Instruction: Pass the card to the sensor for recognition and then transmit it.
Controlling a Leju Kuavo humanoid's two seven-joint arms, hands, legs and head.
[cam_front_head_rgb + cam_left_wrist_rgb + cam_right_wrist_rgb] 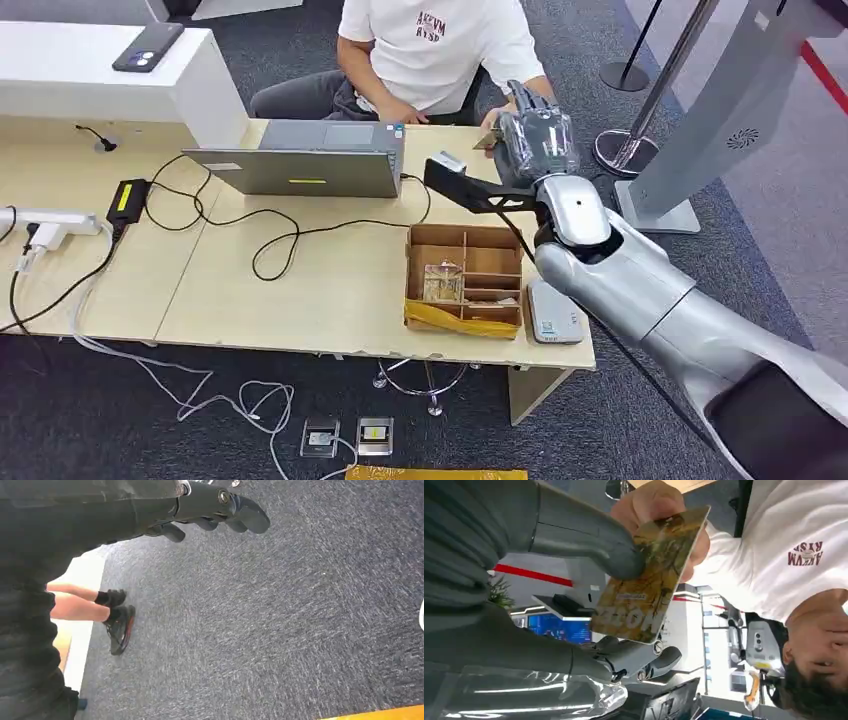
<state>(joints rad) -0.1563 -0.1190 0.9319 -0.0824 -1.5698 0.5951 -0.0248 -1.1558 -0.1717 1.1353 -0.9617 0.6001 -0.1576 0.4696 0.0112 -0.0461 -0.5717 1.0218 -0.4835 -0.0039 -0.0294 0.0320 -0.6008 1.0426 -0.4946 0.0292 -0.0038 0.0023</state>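
Note:
My right hand point(535, 135) reaches over the table's far right edge toward a seated person in a white T-shirt point(435, 40). It pinches a yellow-brown printed card point(649, 580) between its grey thumb point(589, 540) and darker fingers point(634, 657). The person's hand point(649, 500) grips the card's other end. From the head view the card point(487, 141) is a small brown sliver beside that hand. A flat grey card reader point(553, 313) lies on the table's near right corner. My left hand point(220, 507) hangs over grey carpet, fingers loosely spread and holding nothing.
A compartmented cardboard box point(465, 275) with cards in it sits left of the reader. A grey laptop point(305, 160), black cables point(270, 235) and a power strip point(55, 220) lie on the wooden table point(300, 290). A stanchion base point(620, 150) stands right of the person.

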